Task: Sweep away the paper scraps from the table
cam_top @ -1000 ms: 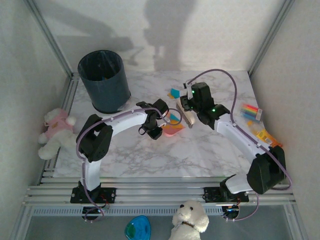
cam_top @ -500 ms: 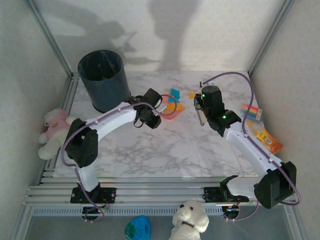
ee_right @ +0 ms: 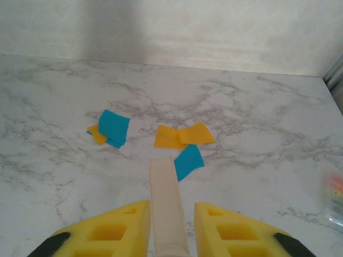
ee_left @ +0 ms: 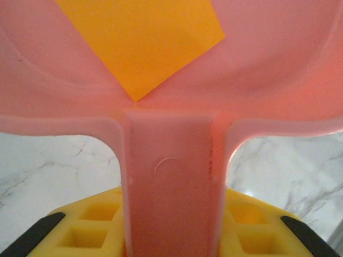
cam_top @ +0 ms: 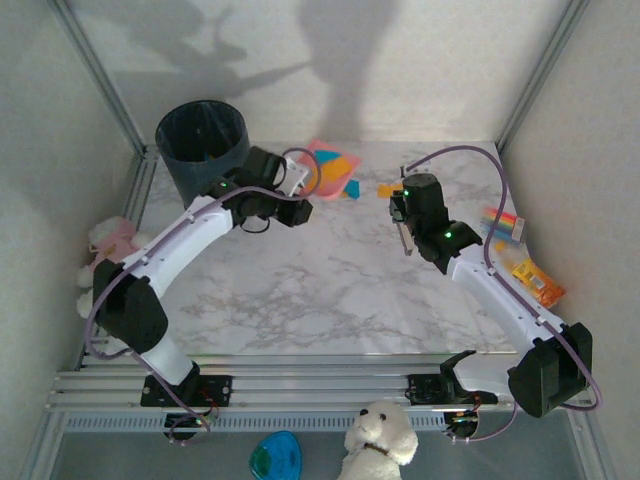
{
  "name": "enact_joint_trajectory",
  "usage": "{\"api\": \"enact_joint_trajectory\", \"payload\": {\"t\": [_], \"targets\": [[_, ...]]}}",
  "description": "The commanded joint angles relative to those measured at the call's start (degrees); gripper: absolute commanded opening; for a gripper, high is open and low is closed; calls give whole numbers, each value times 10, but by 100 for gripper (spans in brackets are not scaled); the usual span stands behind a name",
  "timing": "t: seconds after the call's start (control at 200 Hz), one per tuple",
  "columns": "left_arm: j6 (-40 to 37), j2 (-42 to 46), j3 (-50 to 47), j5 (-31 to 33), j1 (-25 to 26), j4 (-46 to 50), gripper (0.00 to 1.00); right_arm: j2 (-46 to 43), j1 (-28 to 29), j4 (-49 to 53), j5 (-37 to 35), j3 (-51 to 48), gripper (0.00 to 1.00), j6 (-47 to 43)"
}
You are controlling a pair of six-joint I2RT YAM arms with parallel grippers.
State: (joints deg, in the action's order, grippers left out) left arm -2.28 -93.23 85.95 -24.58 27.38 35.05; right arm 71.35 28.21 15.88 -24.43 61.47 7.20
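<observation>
In the overhead view the left gripper (cam_top: pixel 291 196) sits upper left of centre, beside the dark bin (cam_top: pixel 203 148), clamped on the handle of the pink dustpan (cam_top: pixel 325 163) — the left wrist view shows that handle pinched between the yellow fingers (ee_left: pixel 91 227), with an orange piece lying in the pan. The right gripper (cam_top: pixel 403 214), right of centre, is closed around a cream brush handle (ee_right: pixel 166 195). Paper scraps (ee_right: pixel 187 161) — teal and orange — lie loose on the table (ee_right: pixel 257 107) mid-frame in the right wrist view, around the handle's tip; others sit in the dustpan. A striped packet (cam_top: pixel 503 222) lies near the right edge.
</observation>
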Motion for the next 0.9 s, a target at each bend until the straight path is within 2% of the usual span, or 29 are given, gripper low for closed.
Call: {"api": "enact_joint_trajectory", "payload": {"t": [0.0,0.466,0.766,0.896], "targets": [[37,33,21,-65,-28,-30,0,-6,-3,-8,-8,-1,0,9],[197,88,-19,-217,-159,-178,0,11,-3,2,3,8,0,12],[338,85,-49,-321,-224,-313,0,15,-3,9,8,12,0,17],[391,71,-46,-336,-243,-347,0,15,-3,11,8,13,0,18]]}}
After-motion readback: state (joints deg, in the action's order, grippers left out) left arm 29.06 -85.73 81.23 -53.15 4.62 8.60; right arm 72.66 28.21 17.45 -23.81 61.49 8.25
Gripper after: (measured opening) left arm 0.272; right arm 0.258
